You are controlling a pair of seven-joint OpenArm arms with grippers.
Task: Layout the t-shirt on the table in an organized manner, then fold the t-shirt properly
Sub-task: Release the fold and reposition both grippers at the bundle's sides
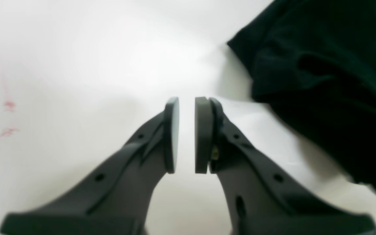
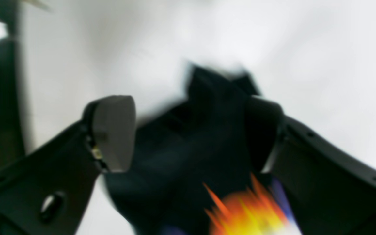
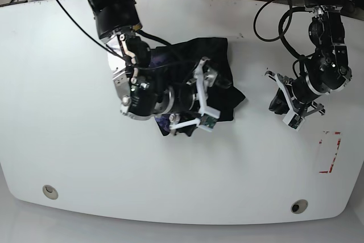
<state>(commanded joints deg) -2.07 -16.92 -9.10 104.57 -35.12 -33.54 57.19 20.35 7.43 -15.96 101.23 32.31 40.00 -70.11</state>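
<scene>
The glossy white surface (image 3: 68,140) has curved edges and two round grey grommet holes (image 3: 50,191). Near its centre lies the t-shirt (image 3: 219,55), a crumpled heap of soft black fabric. The right gripper (image 3: 200,96) straddles that heap, spread wide around the folds. Well to the heap's right, the left gripper (image 1: 186,135) hangs empty, flat pads slightly parted.
</scene>
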